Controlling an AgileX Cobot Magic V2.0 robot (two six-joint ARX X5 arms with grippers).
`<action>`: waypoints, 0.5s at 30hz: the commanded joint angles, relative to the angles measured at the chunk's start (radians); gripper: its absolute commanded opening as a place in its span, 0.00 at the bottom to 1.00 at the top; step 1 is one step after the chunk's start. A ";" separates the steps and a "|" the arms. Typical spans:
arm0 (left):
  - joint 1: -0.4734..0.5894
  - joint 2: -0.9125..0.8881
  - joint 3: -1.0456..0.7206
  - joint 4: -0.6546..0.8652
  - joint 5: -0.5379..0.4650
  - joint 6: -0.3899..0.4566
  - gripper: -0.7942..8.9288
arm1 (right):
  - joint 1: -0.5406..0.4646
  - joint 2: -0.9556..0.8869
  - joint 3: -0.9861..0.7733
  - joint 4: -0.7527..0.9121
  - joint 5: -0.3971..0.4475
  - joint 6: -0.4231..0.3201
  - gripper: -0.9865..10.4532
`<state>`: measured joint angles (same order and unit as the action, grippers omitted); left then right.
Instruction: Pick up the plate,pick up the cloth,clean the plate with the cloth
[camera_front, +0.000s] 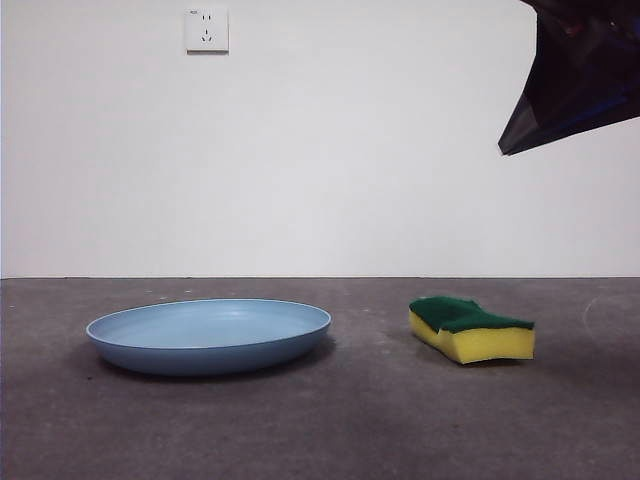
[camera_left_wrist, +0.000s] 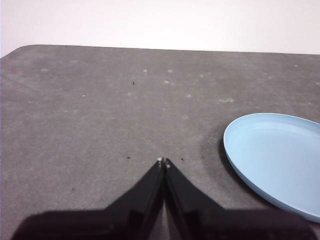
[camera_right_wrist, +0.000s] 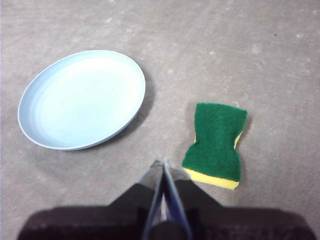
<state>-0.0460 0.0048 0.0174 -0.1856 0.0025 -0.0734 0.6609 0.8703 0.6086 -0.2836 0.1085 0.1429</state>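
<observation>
Light-blue plate (camera_front: 208, 335) flat on tabletop (camera_front: 340, 420), sponge cloth (camera_front: 470, 328) well apart. Left gripper (camera_left_wrist: 163, 161), right gripper (camera_right_wrist: 163, 161) both closed, empty. Risk: low rim slipping from jaws.

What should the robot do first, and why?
Probably open the left gripper and lower it toward the rim of the round light-blue plate. Both grippers are shut and hold nothing, the plate lies flat beside it, and the yellow sponge with the green top sits untouched.
</observation>
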 joint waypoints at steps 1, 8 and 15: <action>0.003 -0.003 -0.014 0.005 0.000 -0.008 0.08 | 0.000 -0.001 -0.008 0.005 0.003 0.010 0.08; 0.003 -0.003 -0.014 0.005 0.000 -0.008 0.08 | -0.077 -0.137 -0.008 -0.015 0.002 -0.036 0.08; 0.003 -0.003 -0.014 0.005 0.000 -0.009 0.08 | -0.423 -0.391 -0.084 -0.006 -0.005 -0.035 0.08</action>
<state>-0.0456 0.0048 0.0174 -0.1856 0.0025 -0.0792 0.2600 0.4942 0.5465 -0.2962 0.1051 0.1123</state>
